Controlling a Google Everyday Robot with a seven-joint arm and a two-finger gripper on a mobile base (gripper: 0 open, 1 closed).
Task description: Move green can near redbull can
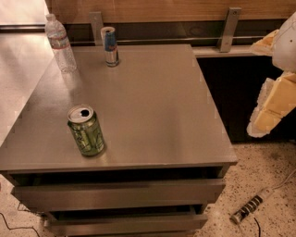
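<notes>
The grey tabletop (152,106) fills most of the view. Below its front edge are two drawers (120,194), both pulled slightly open. Behind its back edge runs a wooden wall panel (175,9) with two metal brackets, one (230,28) past the back right corner.

The gripper (270,109) hangs off the table, beyond the right edge and over the dark gap beside the cabinet. It shows as pale yellow and white padded parts at the right side of the view. It is well apart from everything on the tabletop and holds nothing that can be seen. It is open.

A clear plastic water bottle (60,44) stands upright near the back left corner, close to the left edge.

The green can (86,130) stands near the front left corner, a little in from the front edge. It stands upright, its silver top showing an opened tab hole.

The redbull can (110,46) stands upright by the back edge, just to the right of the bottle and not touching it. It is well apart from the green can.

On the speckled floor (273,171), off the front right corner, lies a power strip (252,206).
</notes>
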